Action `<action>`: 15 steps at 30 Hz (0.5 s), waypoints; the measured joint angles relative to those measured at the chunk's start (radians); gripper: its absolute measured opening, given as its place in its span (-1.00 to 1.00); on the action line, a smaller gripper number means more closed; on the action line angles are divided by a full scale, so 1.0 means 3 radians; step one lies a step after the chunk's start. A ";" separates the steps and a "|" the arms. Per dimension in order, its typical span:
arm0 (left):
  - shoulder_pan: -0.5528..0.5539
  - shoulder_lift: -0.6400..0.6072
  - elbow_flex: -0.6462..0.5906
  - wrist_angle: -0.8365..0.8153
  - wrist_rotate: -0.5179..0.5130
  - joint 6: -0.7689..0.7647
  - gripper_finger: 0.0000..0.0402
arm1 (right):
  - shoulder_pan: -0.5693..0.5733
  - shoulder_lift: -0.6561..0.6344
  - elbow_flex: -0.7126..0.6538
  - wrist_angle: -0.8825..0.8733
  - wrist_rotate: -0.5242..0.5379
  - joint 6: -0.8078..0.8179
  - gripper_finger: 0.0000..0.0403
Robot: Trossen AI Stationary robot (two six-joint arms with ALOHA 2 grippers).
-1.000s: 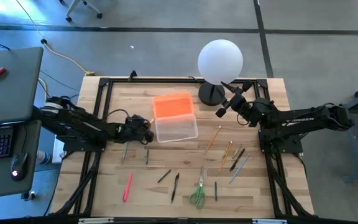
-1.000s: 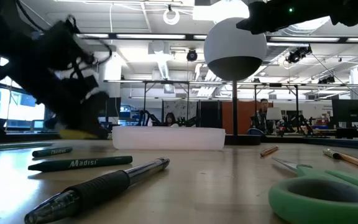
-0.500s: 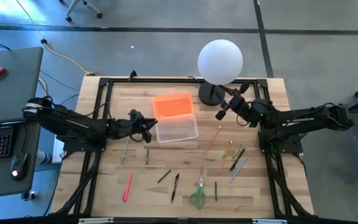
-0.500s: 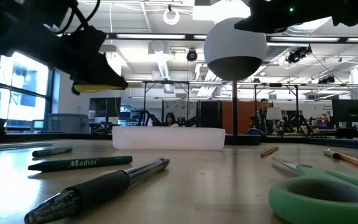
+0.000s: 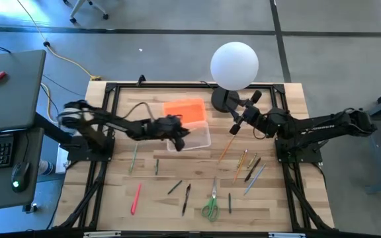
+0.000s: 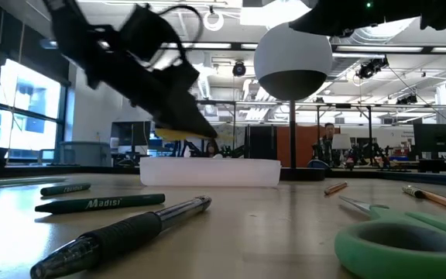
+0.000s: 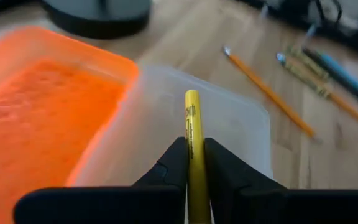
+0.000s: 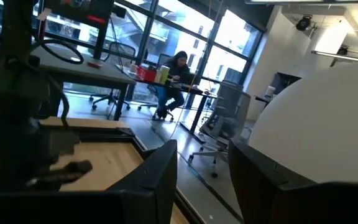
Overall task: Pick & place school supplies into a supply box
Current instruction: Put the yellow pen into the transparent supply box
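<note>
Clamped in the left gripper's (image 7: 191,163) fingers (image 7: 169,163): a yellow pencil (image 7: 193,134), held over the open clear supply box (image 5: 189,137), orange lid (image 5: 184,110) alongside. Judged mid-placement; next, lower and release inside the walls. Right gripper (image 5: 238,123) raised near the white globe lamp (image 5: 234,65), fingers (image 8: 157,171) apart and empty. Other school supplies (image 5: 210,198) scattered over the bench (image 5: 283,205).

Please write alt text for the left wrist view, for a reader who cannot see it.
The left gripper holds a yellow pencil between its two dark fingers, pointing out over the clear plastic box. The orange lid lies beside the box, and more pencils lie on the wooden table beyond it.
</note>
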 joint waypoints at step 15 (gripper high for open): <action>-0.0004 0.0766 0.1056 -0.1415 -0.0105 0.0267 -0.56 | 0.0007 0.0000 -0.0001 -0.0338 0.0047 0.0170 -0.39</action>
